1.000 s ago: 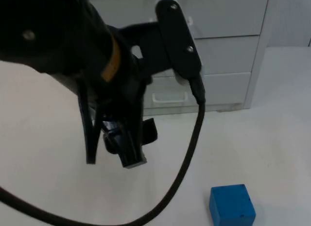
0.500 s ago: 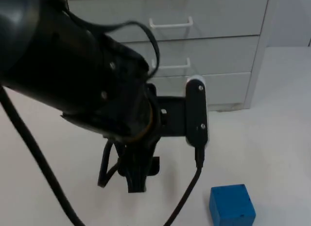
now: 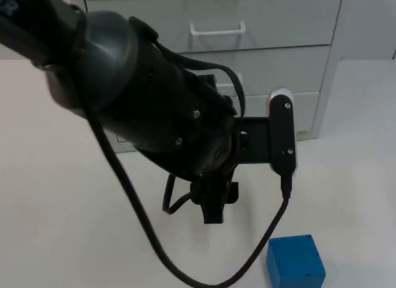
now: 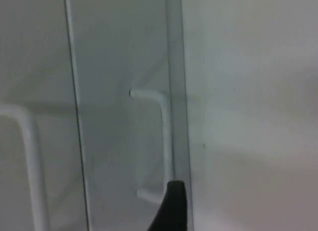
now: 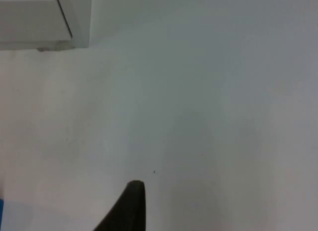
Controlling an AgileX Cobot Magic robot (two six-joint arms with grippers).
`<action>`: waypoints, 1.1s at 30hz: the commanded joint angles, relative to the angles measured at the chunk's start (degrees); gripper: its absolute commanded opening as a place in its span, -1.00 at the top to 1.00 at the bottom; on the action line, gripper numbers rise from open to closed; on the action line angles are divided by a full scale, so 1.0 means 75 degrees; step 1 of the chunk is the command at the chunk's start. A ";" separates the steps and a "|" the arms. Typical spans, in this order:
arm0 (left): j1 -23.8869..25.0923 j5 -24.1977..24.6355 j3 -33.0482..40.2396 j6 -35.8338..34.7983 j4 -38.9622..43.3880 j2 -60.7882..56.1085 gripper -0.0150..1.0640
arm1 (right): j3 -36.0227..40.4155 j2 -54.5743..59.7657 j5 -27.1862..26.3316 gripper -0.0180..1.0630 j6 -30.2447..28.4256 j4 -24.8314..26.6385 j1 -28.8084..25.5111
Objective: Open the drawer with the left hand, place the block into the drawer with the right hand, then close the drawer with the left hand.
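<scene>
Top view has my left gripper low over the white table, in front of the drawer cabinet, all its drawers shut; I cannot tell whether its fingers are parted. My left wrist view looks at the bottom drawer's handle, close ahead. To do this well, I judge I should line the fingertips squarely across that bar, close fully, then pull straight out without twisting. The blue block sits on the table, apart from the cabinet. My right gripper waits above bare table, its fingers' state unclear too.
</scene>
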 commanded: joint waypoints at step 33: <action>0.1019 -0.0597 -0.1345 -0.0813 0.1453 0.1439 -0.42 | 0.0000 -0.0003 -0.0374 -0.98 0.0029 -0.0048 -0.0062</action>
